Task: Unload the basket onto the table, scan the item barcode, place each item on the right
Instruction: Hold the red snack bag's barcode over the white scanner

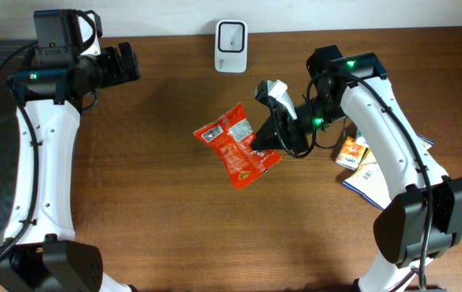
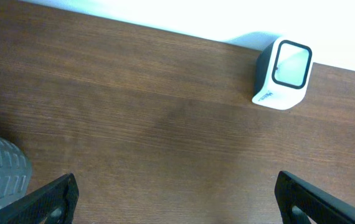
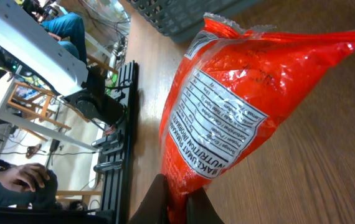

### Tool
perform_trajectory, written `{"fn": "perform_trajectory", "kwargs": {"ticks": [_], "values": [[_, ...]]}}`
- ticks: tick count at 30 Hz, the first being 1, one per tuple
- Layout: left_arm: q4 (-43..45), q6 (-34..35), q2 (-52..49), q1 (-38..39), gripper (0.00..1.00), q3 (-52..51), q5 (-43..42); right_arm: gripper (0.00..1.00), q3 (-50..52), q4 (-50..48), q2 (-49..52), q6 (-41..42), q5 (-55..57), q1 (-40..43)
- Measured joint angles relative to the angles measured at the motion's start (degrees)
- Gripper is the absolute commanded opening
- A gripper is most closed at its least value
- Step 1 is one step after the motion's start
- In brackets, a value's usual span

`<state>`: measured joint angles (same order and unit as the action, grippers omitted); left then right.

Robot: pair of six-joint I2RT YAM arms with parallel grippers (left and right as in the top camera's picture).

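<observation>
The left claw point(image 1: 130, 65) stands at the far left edge of the table, its 2 fingers spread as wide as they go and nothing between them. In its own wrist view the claw point(image 2: 177, 202) looks across bare wood, and the scanner point(image 2: 283, 73) lies ahead of it and off to the right.

The scanner point(image 1: 231, 46) sits at the table's far edge between the 2 arms, its window showing to the overhead camera.

The red snack bag point(image 1: 237, 144) is near the middle of the table, pinched at 1 long edge by the right claw point(image 1: 267, 139), which is closed tight on it. The bag's body runs out to the left of that claw, and its long axis is a diagonal from far-left to near-right. From the right claw the scanner is farther back and a little to the left, just beyond the bag's far end.

In the right wrist view the fingers point(image 3: 165, 202) grip the bag's point(image 3: 240, 112) lower edge, and the nutrition panel faces that camera. I cannot make out the barcode, but the bag is clear of the table.

My judgement is that the move belongs to the right arm: carry the bag back and left, turning its printed panel toward the window.

Behind the right claw lies a small heap of other packets point(image 1: 361, 166).
</observation>
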<state>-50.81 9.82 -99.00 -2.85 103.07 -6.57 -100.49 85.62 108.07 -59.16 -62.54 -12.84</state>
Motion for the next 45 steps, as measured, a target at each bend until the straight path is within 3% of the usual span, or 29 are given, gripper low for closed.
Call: {"fn": "perform_trajectory", "kwargs": {"ticks": [5, 10, 16, 21, 26, 36, 37, 45], "values": [[0.0, 0.0, 0.0, 0.0, 0.99, 0.0, 0.0, 0.04, 0.0, -7.5, 0.7, 8.4, 1.3, -0.7], [0.0, 0.0, 0.0, 0.0, 0.99, 0.0, 0.0, 0.04, 0.0, -17.9, 5.3, 26.2, 13.0, -3.9], [0.0, 0.0, 0.0, 0.0, 0.99, 0.0, 0.0, 0.04, -1.0, -23.3, 6.2, 42.6, 43.6, -8.4], [0.0, 0.0, 0.0, 0.0, 0.99, 0.0, 0.0, 0.04, -2.3, -34.9, 6.2, 44.1, 67.2, -11.1], [0.0, 0.0, 0.0, 0.0, 0.99, 0.0, 0.0, 0.04, -2.5, -48.5, 6.2, 36.8, 81.0, -11.6], [0.0, 0.0, 0.0, 0.0, 0.99, 0.0, 0.0, 0.04, -3.0, -73.2, 9.3, 3.6, 88.7, -11.6], [0.0, 0.0, 0.0, 0.0, 0.99, 0.0, 0.0, 0.04, -3.0, -78.8, 12.2, -2.1, 89.3, -11.6], [0.0, 0.0, 0.0, 0.0, 0.99, 0.0, 0.0, 0.04, -2.7, -108.0, 23.1, -23.5, 94.7, -11.6]]}}
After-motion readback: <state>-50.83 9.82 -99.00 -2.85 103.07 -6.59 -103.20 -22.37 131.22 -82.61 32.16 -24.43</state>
